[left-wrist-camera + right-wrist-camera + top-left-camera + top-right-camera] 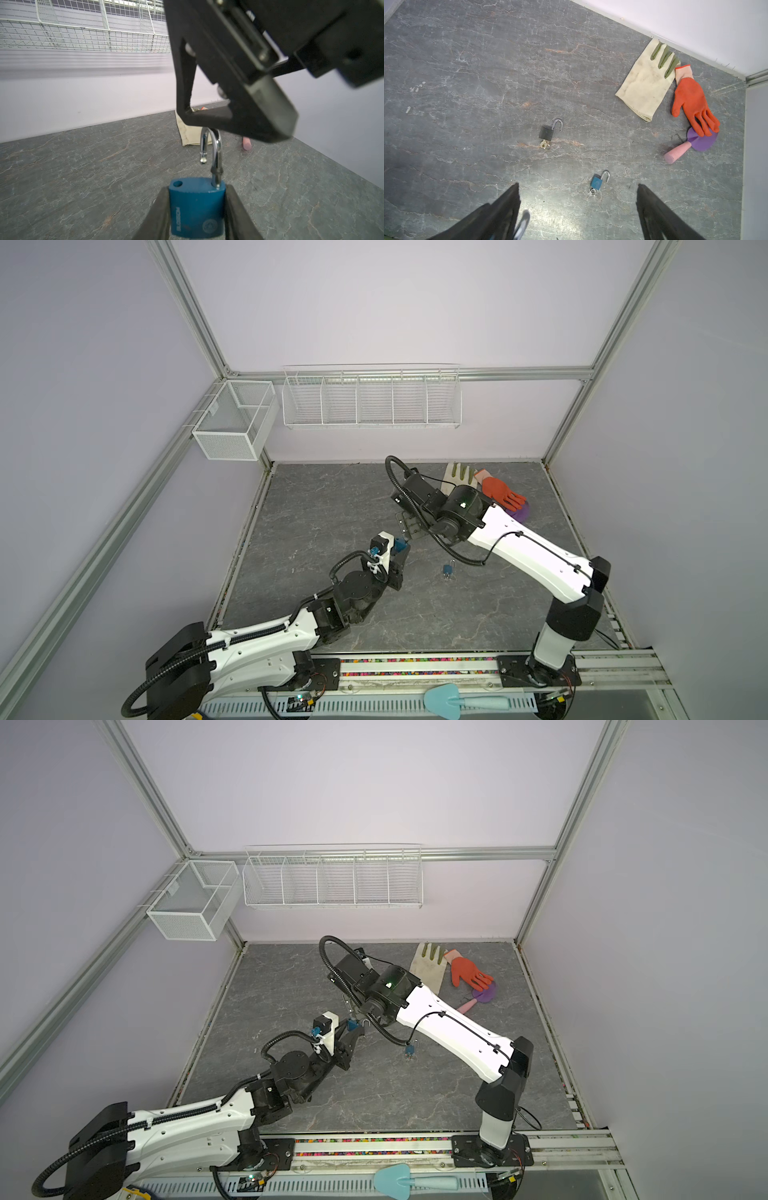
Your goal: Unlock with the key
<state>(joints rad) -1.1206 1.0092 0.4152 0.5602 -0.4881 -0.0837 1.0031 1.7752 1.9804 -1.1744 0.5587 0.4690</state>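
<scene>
Evidently, the blue padlock (197,207) is clamped by its body in the left pincer (196,188). It is raised off the counter (83,166) with the shackle (216,149) pointing up, presumably so that the lock is steadied for the other arm. One end of the shackle is sprung free, so this lock is judged already opened; its key cannot be seen. The right pincer (577,185) is spread wide and empty, close over the shackle. A dark padlock (545,133) and a small blue padlock (596,182) are laid on the counter, shackles open, with keys (545,144) at their bases.
</scene>
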